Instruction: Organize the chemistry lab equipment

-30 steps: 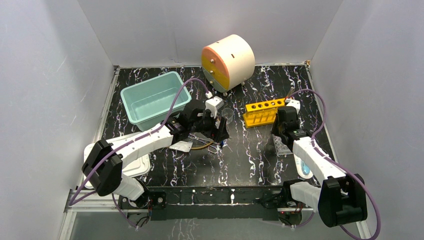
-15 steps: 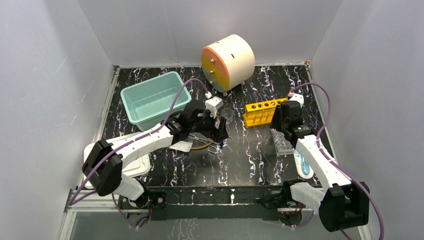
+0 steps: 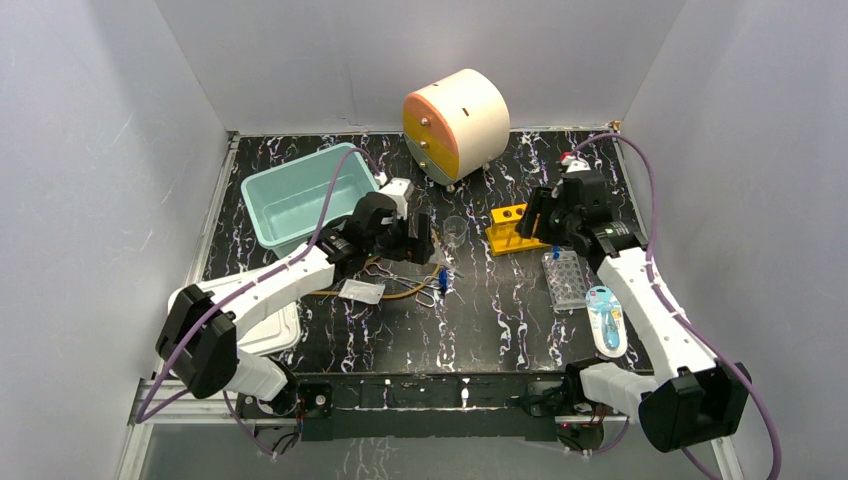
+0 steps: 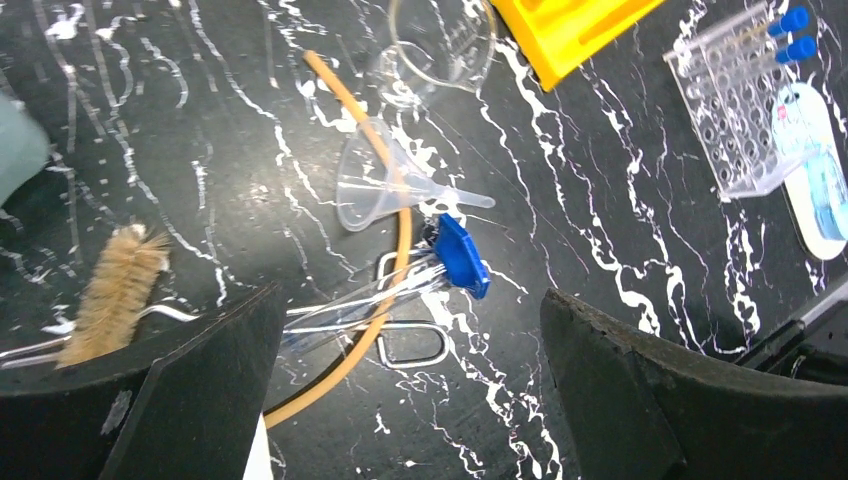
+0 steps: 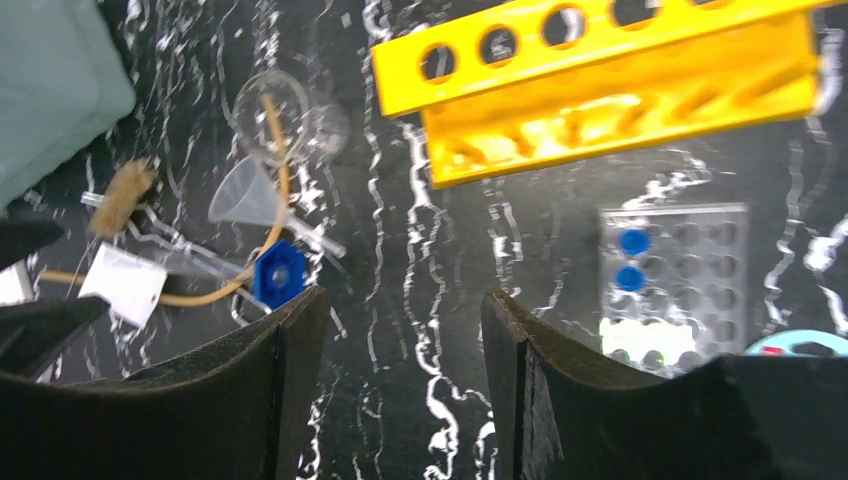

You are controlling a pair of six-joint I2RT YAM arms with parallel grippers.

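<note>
The loose items lie mid-table: a clear glass funnel, a blue-capped tube, metal forceps, a brown brush and a white packet. My left gripper is open and empty, held above the left side of this pile. The yellow holed rack stands to the right. My right gripper is open and empty, over the rack. The clear well plate lies nearer, with two blue caps in it. The right wrist view shows the rack, funnel and blue cap.
A teal bin sits at the back left and a round drawer unit at the back. A glass beaker and a tan hose lie by the pile. A blue-and-white packaged item lies front right, a white container front left.
My left gripper has pulled back and left from the pile, empty. My right arm has swung away to the far side over the rack, uncovering the well plate.
</note>
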